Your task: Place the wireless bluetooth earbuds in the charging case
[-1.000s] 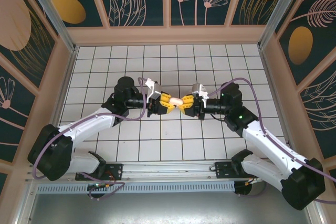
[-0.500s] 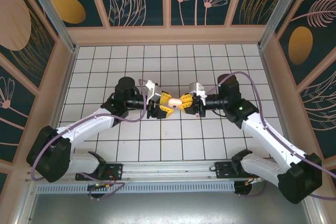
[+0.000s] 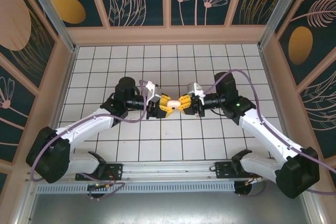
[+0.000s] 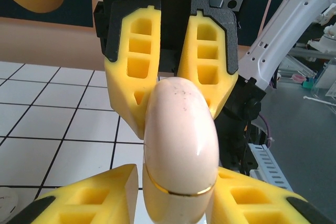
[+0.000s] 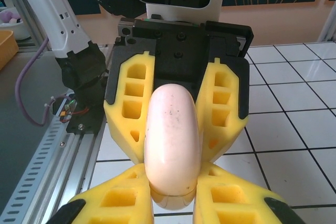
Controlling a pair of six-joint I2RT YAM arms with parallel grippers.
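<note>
Now, both arms are meeting at the centre of the overhead view. The small pinkish-beige, rounded plastic charging case (image 3: 172, 102) is sitting between them, apparently held up off the white tiled worktop (image 3: 210, 145). The right fingers (image 5: 121, 200) are clamping shut on one end of the case, at the bottom of the right wrist view. The left fingers (image 4: 89, 198) are flanking the other end, at the bottom of the left wrist view. I cannot tell whether they are pressing on the shell or only standing beside it.

I'm reading this as a two-sided hold to get the lid open, though it could equally be a handover. A thin gold seam line (image 4: 181, 191) is running across the glossy shell. Doing this well means each set of fingers staying on its own side of that seam. One side should be gripping firmly while the other is easing its half away gently, without twisting, since a shell this smooth is likely to slip out.

The hinge side is hidden, and the case's lower end is being cut off by the bottom edge of the left wrist view. Whether any earbuds are already inside, I cannot tell.
</note>
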